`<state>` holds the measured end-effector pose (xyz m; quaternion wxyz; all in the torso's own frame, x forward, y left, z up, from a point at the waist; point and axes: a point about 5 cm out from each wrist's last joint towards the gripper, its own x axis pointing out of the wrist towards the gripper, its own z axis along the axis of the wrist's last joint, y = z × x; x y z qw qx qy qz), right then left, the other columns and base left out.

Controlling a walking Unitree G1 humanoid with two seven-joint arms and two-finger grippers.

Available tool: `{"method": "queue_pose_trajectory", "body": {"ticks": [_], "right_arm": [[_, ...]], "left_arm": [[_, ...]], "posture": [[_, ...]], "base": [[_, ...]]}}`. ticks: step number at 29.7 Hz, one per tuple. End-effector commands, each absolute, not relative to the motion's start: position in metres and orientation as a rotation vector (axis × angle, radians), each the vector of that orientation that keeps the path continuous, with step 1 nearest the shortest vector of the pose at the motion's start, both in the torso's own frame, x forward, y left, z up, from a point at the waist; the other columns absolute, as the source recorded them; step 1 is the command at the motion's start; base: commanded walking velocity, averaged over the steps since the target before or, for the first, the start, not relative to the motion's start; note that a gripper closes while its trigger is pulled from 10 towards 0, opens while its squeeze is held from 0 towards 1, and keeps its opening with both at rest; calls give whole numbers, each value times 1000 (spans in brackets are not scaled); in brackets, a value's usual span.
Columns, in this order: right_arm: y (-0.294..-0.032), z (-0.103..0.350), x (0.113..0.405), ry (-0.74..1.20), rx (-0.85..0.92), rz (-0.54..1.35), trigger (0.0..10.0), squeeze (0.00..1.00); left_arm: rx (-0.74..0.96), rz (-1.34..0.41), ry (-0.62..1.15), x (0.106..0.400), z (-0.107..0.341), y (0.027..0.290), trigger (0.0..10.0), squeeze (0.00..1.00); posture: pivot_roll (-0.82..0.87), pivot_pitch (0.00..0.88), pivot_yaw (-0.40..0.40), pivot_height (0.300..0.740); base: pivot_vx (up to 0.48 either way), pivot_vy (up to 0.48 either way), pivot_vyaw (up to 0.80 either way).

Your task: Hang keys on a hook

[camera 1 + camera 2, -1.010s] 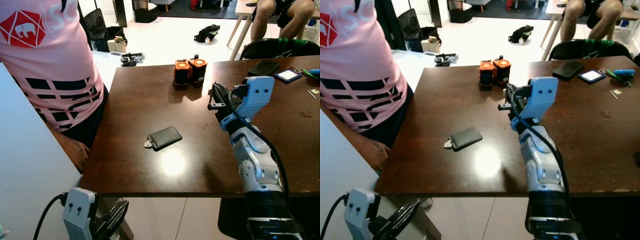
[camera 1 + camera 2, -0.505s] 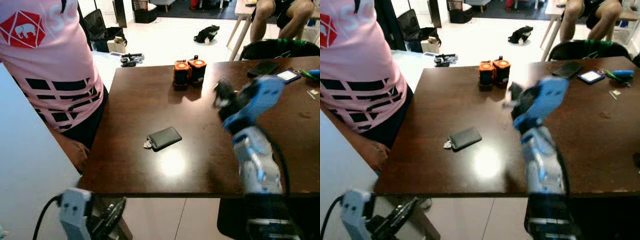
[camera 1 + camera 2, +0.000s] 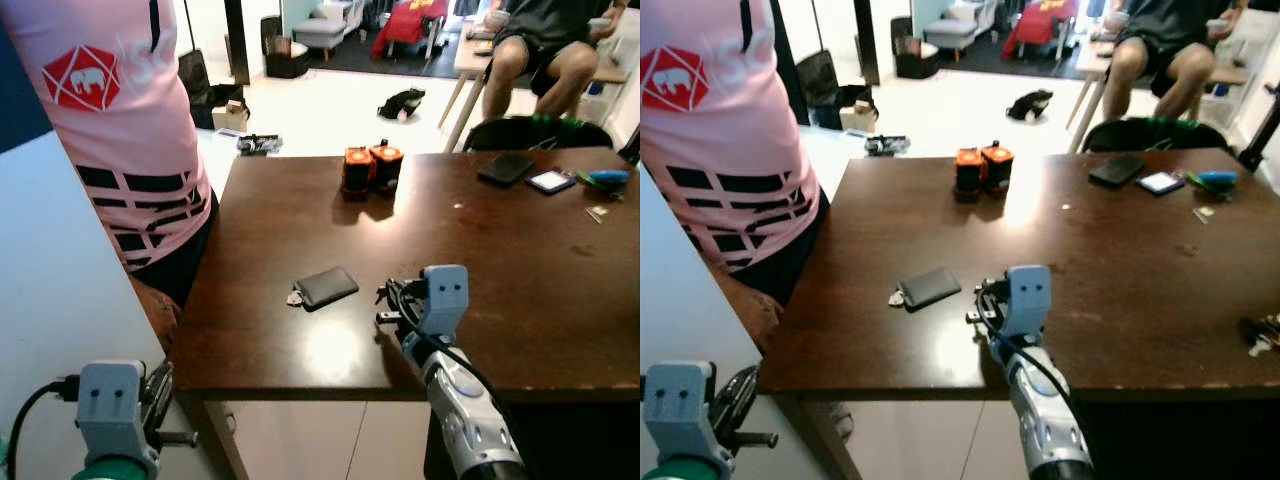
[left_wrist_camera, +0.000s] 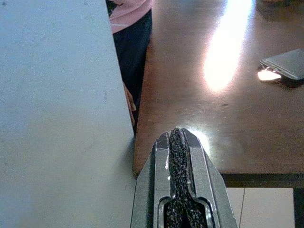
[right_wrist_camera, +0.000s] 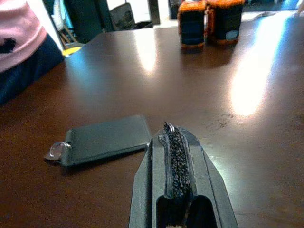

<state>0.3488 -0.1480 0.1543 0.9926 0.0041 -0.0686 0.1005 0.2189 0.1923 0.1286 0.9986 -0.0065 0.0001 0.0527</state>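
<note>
Right wrist view | right gripper [image 5: 172, 137] fingers pressed together, empty, low over dark wooden table [image 3: 520, 260] | flat black key case with silver ring [image 5: 102, 139] just beside it | risk: closed tips shove case away | left gripper [image 4: 179, 142] closed, idle.

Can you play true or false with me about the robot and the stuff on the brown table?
1. The right end effector is shut, just above the table. True.
2. The dark key case is already gripped. False: it lies on the table, beside that end effector.
3. Two orange-topped batteries stand at the table's far edge. True.
4. The left end effector rests on the key case. False: it is off the table's near corner, shut.
</note>
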Motion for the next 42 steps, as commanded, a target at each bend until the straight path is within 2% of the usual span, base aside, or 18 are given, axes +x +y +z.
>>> {"method": "queue_pose_trajectory", "body": {"ticks": [1,3,7,14,15,28,42], "right_arm": [[-145,136,342,-83,-48,238,10000,0],[-144,115,331,-10,-108,293,10000,0],[-148,93,312,58,-110,304,10000,0],[-145,84,307,89,-78,300,10000,0],[-144,79,305,105,-70,316,10000,0],[-139,90,306,52,16,343,10000,0],[-139,88,304,55,21,352,10000,0]], "left_arm": [[11,156,43,218,119,200,10000,0],[3,163,46,217,117,198,10000,0],[-38,159,2,211,116,192,10000,0],[-85,102,0,208,115,185,10000,0],[-110,38,8,207,114,177,10000,0],[-152,22,-33,214,120,170,10000,0],[-164,5,-39,212,121,168,10000,0]], "posture": [[-62,21,115,740],[-60,15,118,740],[-59,25,129,740],[-59,25,129,740],[-61,41,138,740],[-59,48,124,740],[-61,46,124,740]], "base": [[0,0,0],[0,0,0],[0,0,0],[0,0,0],[0,0,0],[0,0,0],[-368,0,0]]}}
